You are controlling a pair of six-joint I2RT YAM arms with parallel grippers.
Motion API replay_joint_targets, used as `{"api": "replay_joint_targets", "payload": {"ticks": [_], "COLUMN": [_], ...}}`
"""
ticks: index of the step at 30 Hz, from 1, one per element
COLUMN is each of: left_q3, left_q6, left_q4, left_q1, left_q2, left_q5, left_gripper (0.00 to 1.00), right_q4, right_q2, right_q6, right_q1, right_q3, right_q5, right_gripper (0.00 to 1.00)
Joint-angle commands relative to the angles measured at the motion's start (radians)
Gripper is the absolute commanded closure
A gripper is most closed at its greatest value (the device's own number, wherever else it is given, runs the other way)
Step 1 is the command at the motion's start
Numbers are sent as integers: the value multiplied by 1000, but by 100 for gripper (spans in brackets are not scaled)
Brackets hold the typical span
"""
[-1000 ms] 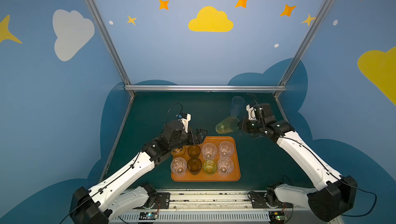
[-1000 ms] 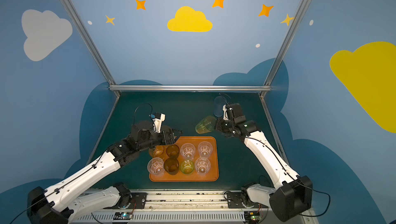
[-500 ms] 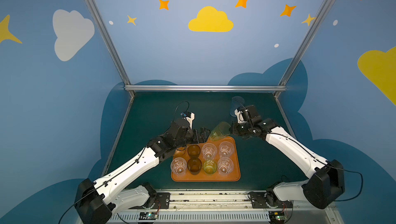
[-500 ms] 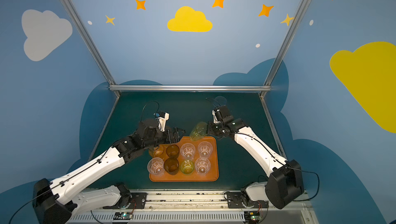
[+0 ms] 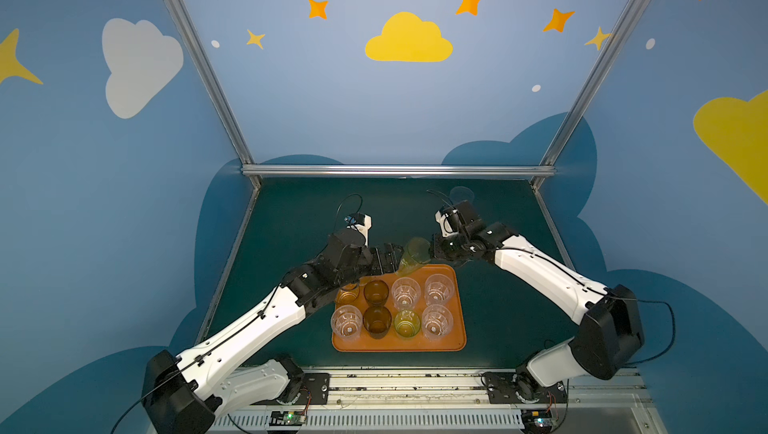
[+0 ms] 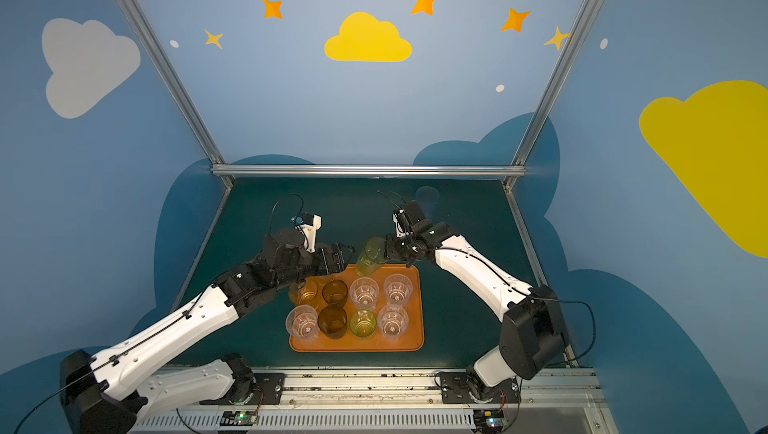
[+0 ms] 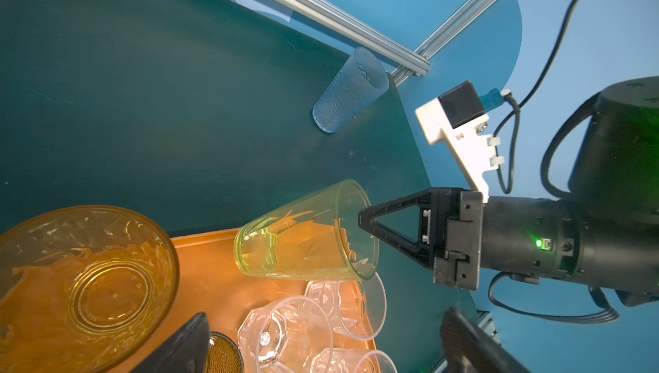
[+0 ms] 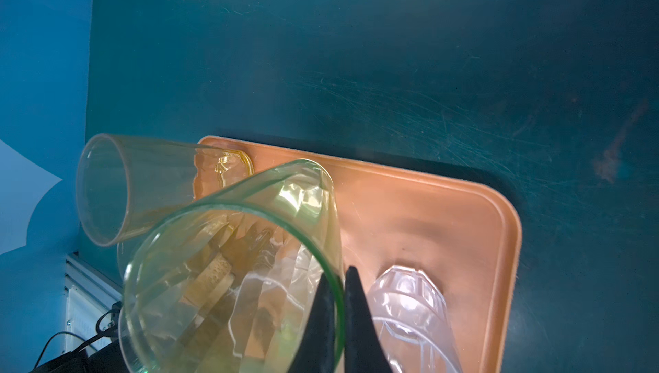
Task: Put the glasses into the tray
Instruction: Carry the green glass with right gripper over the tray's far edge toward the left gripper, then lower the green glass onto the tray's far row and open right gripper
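I see a dark green table point(image 5: 316, 212) inside a little room with blue walls point(image 5: 374, 112). The walls have painted clouds and stars on them. A shiny metal bar point(image 5: 395, 170) runs along the back of the table.

My right hand point(image 8: 342, 282) is squeezed tight on the rim of a tall green glass point(image 5: 413, 255), one finger inside and one outside. The glass is tipped on its side, with its bottom pointing away from that hand, over the far edge of the orange tray point(image 5: 399, 344). I cannot tell if its bottom touches the tray.

My left hand point(image 5: 392, 259) is just on the other side of the green glass. Its fingers are spread wide and hold nothing.

Below both hands, the tray holds eight glasses in two rows of four. An amber glass point(image 7: 89, 282) stands right under my left hand. The rest are two brown glasses point(image 5: 376, 291), four clear glasses point(image 5: 438, 286) and one yellow-green glass point(image 5: 407, 323).

Behind my right hand, well apart from the tray, a blue glass point(image 7: 349, 91) sits on the table near the back corner.
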Motion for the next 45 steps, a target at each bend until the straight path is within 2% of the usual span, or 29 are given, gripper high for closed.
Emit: {"api": "replay_joint_targets", "payload": {"ticks": [1,29,45], "left_q3": [-6,-81,-101], "left_q6": [5,-38,-41], "left_q4": [13,39,39], "left_q1": [-3,-2,-2], "left_q2": [-12,-64,-98], "left_q5": [-25,-117,-153], "left_gripper": [0,0,0], "right_q4": [-1,-10,-33], "right_q2": [23,114,160], "right_q6": [-11,-19,-25], "right_q1": [16,66,74], "right_q3": [47,81,108], "right_q5": [5,25,15], "right_gripper": [100,97,88]}}
